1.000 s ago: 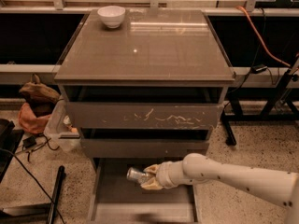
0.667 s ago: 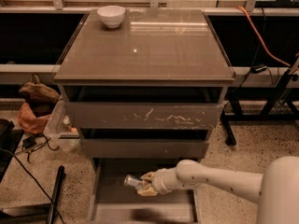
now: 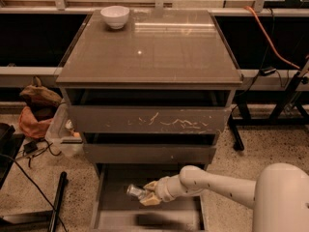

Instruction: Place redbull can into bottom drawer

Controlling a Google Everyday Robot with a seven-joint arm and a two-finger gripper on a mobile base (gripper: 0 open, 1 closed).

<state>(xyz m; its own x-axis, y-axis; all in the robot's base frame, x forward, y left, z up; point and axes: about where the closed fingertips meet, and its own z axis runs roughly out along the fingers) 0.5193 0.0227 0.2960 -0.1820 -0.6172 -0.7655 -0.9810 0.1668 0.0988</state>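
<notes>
The redbull can is a small silvery can held on its side by my gripper, whose cream fingers are shut on it. Both hang low over the bottom drawer, which is pulled out at the foot of the grey-brown cabinet. The can lies a little above the drawer's flat floor, near the middle. My white arm reaches in from the lower right.
A white bowl stands at the back left of the cabinet top. The scratched top drawer front and the middle drawer sit above. A brown-orange bag, cables and a black pole lie on the floor at left.
My gripper with the can has moved lower and a little toward the drawer's front. The arm has swung closer into view at the lower right.
</notes>
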